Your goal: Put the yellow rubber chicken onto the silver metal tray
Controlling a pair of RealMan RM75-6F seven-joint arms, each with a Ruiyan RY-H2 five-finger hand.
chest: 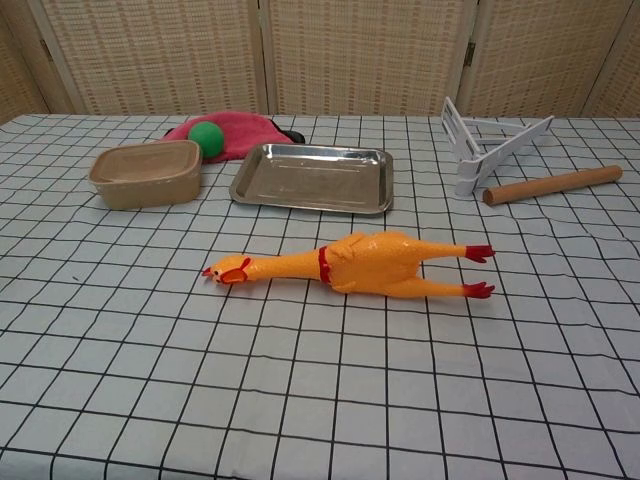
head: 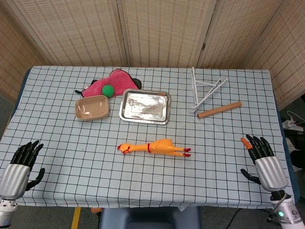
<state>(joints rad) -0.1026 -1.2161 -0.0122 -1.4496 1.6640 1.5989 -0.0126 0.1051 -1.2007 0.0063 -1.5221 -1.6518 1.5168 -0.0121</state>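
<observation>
The yellow rubber chicken [head: 155, 147] [chest: 362, 264] lies on its side in the middle of the checked tablecloth, head to the left and red feet to the right. Behind it the silver metal tray [head: 145, 106] [chest: 313, 178] sits with nothing on it. My left hand [head: 23, 163] is held above the table's near left corner, fingers apart and holding nothing. At the near right edge my right hand [head: 263, 160] is likewise open, far from the chicken. Neither hand shows in the chest view.
A tan plastic tub [head: 92, 108] [chest: 146, 173] stands left of the tray. Behind it a green ball [head: 108, 89] [chest: 207, 138] lies on a pink cloth [head: 110, 82]. A white wire rack [head: 204, 90] [chest: 490, 145] and a wooden rod [head: 219, 109] [chest: 552, 185] lie at the back right.
</observation>
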